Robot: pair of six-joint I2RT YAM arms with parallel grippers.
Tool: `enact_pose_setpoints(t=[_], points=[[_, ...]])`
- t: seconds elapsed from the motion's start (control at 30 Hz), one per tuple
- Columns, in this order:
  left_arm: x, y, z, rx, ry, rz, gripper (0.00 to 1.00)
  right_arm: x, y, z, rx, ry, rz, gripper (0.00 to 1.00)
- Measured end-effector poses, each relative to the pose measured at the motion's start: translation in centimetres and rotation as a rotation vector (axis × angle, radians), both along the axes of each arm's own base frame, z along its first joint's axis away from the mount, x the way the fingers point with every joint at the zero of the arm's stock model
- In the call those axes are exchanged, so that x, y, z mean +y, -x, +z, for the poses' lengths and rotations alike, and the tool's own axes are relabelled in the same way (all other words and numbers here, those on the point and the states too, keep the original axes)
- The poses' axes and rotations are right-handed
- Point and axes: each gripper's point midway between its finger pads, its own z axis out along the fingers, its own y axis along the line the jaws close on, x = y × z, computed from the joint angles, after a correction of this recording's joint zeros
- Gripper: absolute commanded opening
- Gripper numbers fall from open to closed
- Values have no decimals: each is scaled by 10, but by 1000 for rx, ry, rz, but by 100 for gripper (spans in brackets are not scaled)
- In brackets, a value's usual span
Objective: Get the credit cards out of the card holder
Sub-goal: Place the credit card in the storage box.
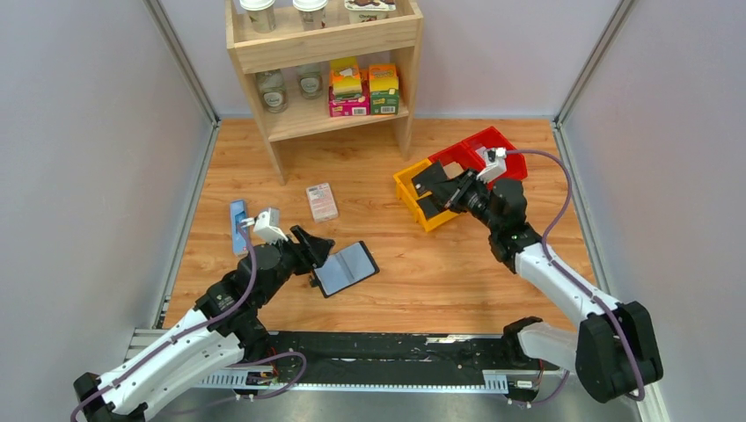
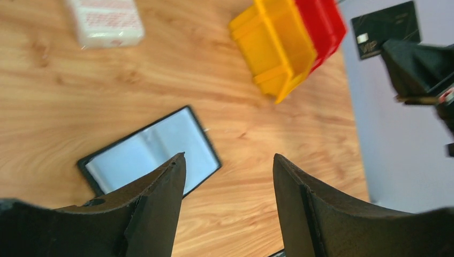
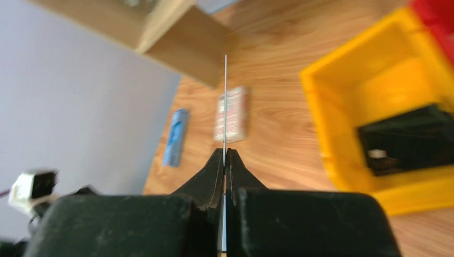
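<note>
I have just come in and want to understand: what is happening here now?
The right gripper is shut on one credit card and holds it at the yellow bin, where a second card lies. The left gripper hangs open at the edge of the card holder, which lies open on the table.

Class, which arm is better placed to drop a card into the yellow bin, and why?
Right: the right tool is shut on a credit card at the yellow bin; the left tool is open and empty.
</note>
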Motion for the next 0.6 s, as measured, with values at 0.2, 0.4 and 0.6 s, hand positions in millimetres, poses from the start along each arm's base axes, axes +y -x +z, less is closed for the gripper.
enact_pose_setpoints(t=[0.2, 0.4, 0.6], points=[[13, 9, -41, 124, -130, 15, 73, -45, -41, -66, 230, 167, -153, 0], [21, 15, -59, 181, -193, 25, 73, -40, -65, -118, 421, 269, -124, 1], [23, 16, -63, 196, -206, 26, 73, -33, -72, -166, 569, 308, -94, 3]])
